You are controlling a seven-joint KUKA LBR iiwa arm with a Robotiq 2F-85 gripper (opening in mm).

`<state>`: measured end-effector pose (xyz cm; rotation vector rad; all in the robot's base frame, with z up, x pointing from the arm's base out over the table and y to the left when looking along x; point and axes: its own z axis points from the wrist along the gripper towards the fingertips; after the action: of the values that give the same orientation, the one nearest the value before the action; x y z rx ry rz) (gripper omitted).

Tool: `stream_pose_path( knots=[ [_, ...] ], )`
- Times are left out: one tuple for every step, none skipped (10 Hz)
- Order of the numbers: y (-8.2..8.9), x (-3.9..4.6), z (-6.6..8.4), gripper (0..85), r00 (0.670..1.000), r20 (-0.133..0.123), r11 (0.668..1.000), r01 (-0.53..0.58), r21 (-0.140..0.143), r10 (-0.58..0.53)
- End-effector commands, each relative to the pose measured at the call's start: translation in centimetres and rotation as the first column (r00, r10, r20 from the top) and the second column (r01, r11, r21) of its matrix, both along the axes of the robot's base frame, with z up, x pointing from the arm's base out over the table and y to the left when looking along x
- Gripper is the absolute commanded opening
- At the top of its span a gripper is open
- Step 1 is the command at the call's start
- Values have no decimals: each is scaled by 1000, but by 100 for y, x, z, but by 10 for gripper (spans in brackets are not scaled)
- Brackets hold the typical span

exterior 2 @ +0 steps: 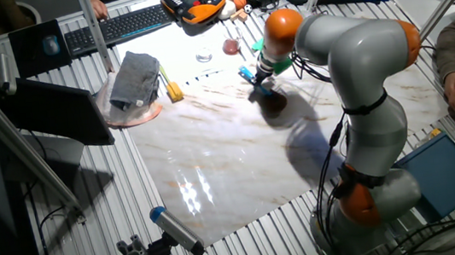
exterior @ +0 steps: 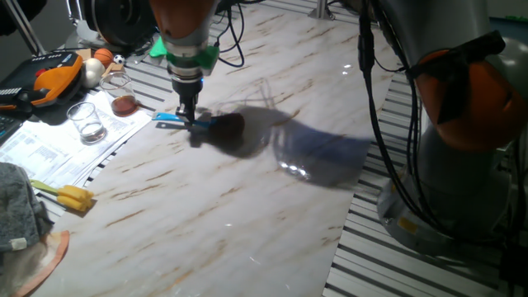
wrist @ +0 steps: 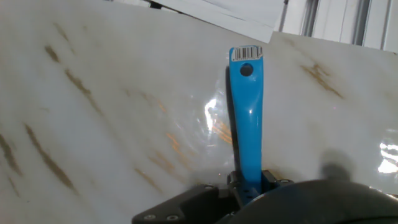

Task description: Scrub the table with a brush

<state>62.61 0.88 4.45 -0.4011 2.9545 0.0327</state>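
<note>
The claw (exterior: 189, 118) was pinching the brush (exterior: 200, 122) by its blue handle, fingers pressed against the sides near the head end. The handle's free end, with a barcode sticker, pointed away from the claw, while the brown bristle head lay just beside it, low on the worktop (exterior: 247, 198). To scrub well, I judged it needed steady downward pressure with the bristles flat, and short strokes kept on the marble. Beyond the claw stood glasses (exterior: 87, 121) on papers (exterior: 49, 148) and a yellow tool (exterior: 70, 196), best avoided.
</note>
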Motion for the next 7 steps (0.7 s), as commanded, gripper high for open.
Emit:
stream_pose_path(
  knots=[
    [43,-15,12,0,1000,0,1000,9,-2,-9],
    [108,-23,23,0,1000,-3,1000,22,-1,-22],
    [185,-23,35,0,999,-8,999,36,-4,-36],
    [258,-23,47,0,999,-9,999,49,-5,-49],
    [366,-25,40,0,998,-4,998,66,-18,-66],
    [410,-22,25,0,997,1,997,74,-25,-74],
    [387,-15,23,0,998,1,997,69,-32,-69]
  ],
)
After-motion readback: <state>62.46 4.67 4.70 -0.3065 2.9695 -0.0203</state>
